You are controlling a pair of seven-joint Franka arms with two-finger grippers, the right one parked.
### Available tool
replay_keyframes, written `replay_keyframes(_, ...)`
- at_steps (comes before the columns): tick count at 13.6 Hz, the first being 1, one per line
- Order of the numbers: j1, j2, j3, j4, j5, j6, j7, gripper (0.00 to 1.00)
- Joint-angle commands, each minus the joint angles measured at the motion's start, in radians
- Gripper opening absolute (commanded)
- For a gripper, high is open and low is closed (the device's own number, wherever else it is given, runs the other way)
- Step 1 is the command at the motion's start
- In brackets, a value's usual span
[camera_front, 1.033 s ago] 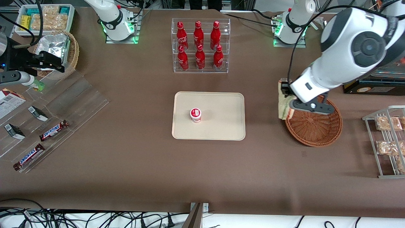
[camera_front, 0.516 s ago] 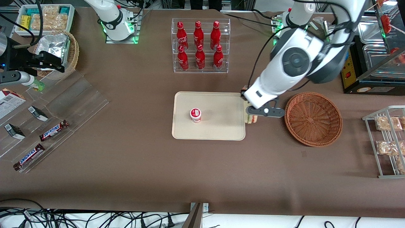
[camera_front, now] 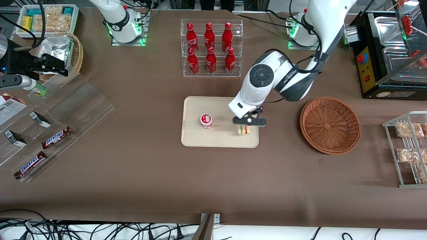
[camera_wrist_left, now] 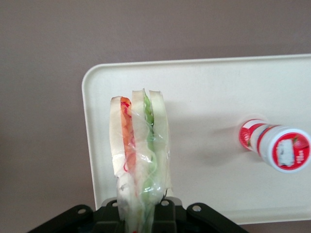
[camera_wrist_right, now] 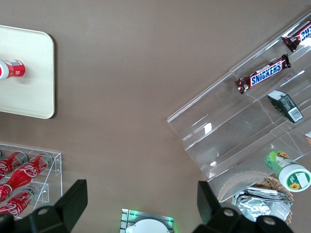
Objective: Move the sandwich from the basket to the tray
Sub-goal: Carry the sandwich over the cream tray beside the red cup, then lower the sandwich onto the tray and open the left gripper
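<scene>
My left gripper (camera_front: pixel 245 127) is shut on the sandwich (camera_front: pixel 244 130), a wrapped wedge of pale bread with green and red filling. It holds the sandwich over the cream-beige tray (camera_front: pixel 227 141), at the tray's end nearest the basket; I cannot tell whether it touches the tray. In the left wrist view the sandwich (camera_wrist_left: pixel 138 145) stands on edge between the fingers of the gripper (camera_wrist_left: pixel 143 213), above the tray (camera_wrist_left: pixel 204 97). The round reddish-brown wicker basket (camera_front: pixel 330 125) sits beside the tray toward the working arm's end, with nothing in it.
A small red-and-white cup (camera_front: pixel 206 120) stands on the tray beside the sandwich. A clear rack of red bottles (camera_front: pixel 210 48) stands farther from the front camera. A wire rack with bagged snacks (camera_front: pixel 408 148) is at the working arm's end. Clear shelves with candy bars (camera_front: pixel 50 133) lie toward the parked arm's end.
The gripper carried the sandwich from above the basket's rim sideways to over the tray's end, and came lower. The basket is left empty.
</scene>
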Motion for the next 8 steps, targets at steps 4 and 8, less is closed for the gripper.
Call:
replay_keyframes(4,-0.029,0.104,-0.002,-0.01,0.139,0.047,-0.058,0.0)
replay_keyframes(8,-0.031,0.122,0.001,-0.01,0.139,0.064,-0.061,0.35)
